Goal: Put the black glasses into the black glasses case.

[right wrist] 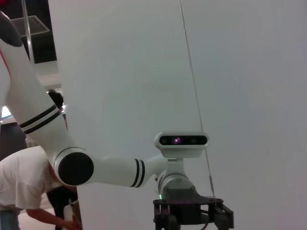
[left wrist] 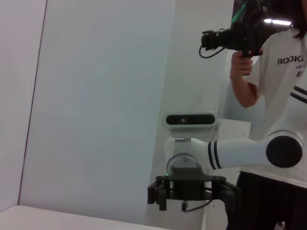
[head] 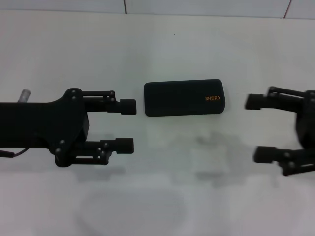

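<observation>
Black glasses case (head: 184, 97) lies closed and flat on the white table (head: 157, 44), lid lettering toward the right gripper. Left gripper (head: 127, 126) hovers just beside the case's near-left corner, fingers spread, holding nothing. Right gripper (head: 257, 128) sits farther off the case's other end, likewise spread and unladen. Only the head view shows the case; each wrist view shows the opposite arm against a wall.

Matte black glasses case (head: 184, 97) — orange lettering — on white table (head: 157, 196).
</observation>
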Robot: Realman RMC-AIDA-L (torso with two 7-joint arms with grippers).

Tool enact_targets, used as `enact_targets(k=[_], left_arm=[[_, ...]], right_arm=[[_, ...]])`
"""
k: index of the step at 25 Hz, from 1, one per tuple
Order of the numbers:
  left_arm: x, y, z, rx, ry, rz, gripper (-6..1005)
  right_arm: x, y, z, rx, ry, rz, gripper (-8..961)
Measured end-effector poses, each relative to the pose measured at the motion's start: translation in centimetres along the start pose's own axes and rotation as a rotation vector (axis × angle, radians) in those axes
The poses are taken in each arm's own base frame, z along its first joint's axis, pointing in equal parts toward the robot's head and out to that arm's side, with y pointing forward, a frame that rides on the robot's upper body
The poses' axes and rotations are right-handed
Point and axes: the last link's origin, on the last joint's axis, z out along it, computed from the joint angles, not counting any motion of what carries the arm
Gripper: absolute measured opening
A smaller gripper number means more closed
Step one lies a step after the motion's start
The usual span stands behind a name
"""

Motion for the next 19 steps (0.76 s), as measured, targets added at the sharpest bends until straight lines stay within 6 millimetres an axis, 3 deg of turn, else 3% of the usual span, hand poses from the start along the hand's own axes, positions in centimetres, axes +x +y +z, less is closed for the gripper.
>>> enact_targets(k=[7, 19], left_arm=[[-0.2, -0.1, -0.7, 0.035, -0.008, 0.006, 661], [-0.6, 0.2, -1.0, 0.044, -0.014, -0.011, 663]], right_arm=[[0.3, -0.7, 1.8, -0.003, -0.023, 0.02, 880], [0.4, -0.6, 1.9, -0.008, -0.058, 0.039, 880]])
